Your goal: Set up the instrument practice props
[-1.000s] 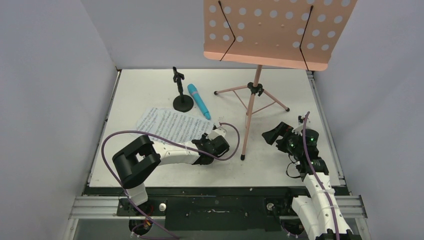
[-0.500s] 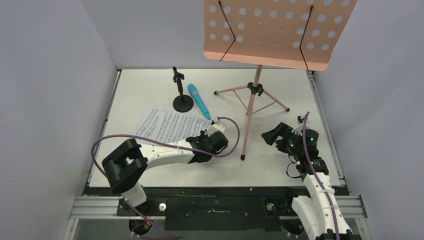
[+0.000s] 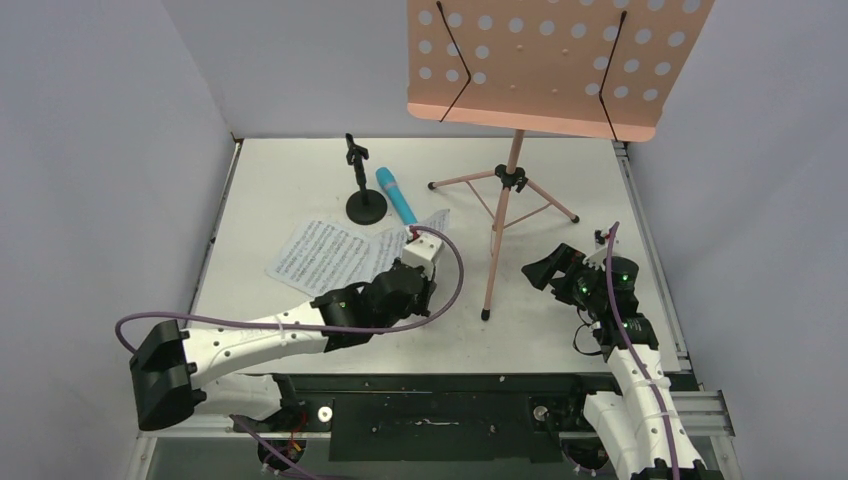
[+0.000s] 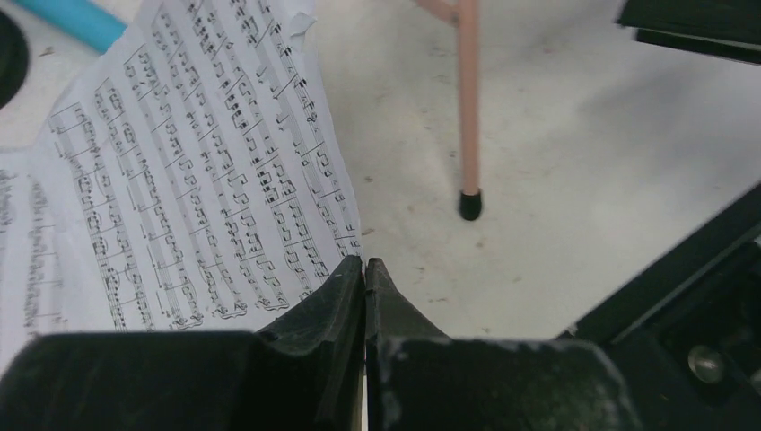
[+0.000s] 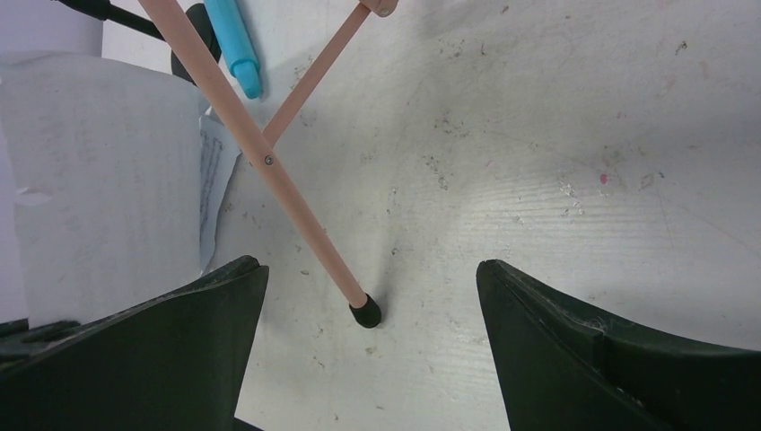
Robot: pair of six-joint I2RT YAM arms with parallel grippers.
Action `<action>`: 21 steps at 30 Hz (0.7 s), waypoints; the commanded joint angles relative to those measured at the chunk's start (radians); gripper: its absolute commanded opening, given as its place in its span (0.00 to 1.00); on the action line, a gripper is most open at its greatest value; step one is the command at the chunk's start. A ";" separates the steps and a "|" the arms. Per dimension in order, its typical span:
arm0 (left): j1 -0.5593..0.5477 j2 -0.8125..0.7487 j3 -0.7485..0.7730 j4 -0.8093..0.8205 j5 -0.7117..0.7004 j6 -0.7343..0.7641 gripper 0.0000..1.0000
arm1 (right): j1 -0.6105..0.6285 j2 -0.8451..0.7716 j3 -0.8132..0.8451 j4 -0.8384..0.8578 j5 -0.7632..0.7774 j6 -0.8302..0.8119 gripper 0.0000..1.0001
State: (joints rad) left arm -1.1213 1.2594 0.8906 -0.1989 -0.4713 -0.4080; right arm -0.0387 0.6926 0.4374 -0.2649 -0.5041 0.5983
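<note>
The left hand (image 4: pixel 365 269) is clamped on a sheet-music page (image 4: pixel 206 171), the right hand (image 5: pixel 368 269) apart; page placement seems underway, next needing a careful lift onto the music stand (image 3: pixel 550 60).

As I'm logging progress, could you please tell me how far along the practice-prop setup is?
Done: the pink music stand is upright on its tripod, and the black mic stand is upright too. In hand: the left gripper is shut on a corner of one sheet-music page. Left: no page is on the stand's desk, and the blue microphone lies on the table beside the mic stand. The right gripper is open.
</note>
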 commanded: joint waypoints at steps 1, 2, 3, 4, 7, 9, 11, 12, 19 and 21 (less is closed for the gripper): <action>-0.070 -0.071 -0.068 0.253 0.102 -0.018 0.00 | -0.006 -0.010 0.039 0.019 -0.011 -0.008 0.90; -0.085 -0.071 -0.073 0.271 0.103 -0.014 0.00 | -0.005 -0.012 0.038 0.021 -0.011 -0.008 0.90; -0.097 -0.067 -0.074 0.283 0.108 -0.011 0.00 | -0.005 -0.013 0.034 0.021 -0.011 -0.006 0.90; -0.107 -0.058 -0.072 0.294 0.121 -0.009 0.00 | -0.005 -0.013 0.035 0.021 -0.011 -0.005 0.90; -0.139 -0.015 -0.044 0.308 0.169 0.001 0.00 | -0.005 -0.012 0.034 0.021 -0.012 -0.005 0.90; -0.162 0.026 -0.023 0.319 0.181 0.003 0.00 | -0.004 -0.010 0.036 0.019 -0.012 -0.007 0.90; -0.187 0.064 -0.003 0.333 0.192 0.004 0.00 | -0.005 -0.010 0.040 0.016 -0.012 -0.009 0.90; -0.199 0.083 0.008 0.338 0.197 0.005 0.00 | -0.005 -0.010 0.043 0.014 -0.012 -0.010 0.90; -0.246 0.166 0.056 0.369 0.276 0.027 0.31 | -0.005 -0.007 0.046 0.004 -0.018 -0.021 0.90; -0.247 0.164 0.033 0.409 0.283 0.013 0.52 | -0.005 -0.011 0.043 0.007 -0.021 -0.020 0.90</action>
State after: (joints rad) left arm -1.3640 1.4254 0.8890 0.0929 -0.2359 -0.3904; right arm -0.0387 0.6918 0.4374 -0.2726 -0.5072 0.5880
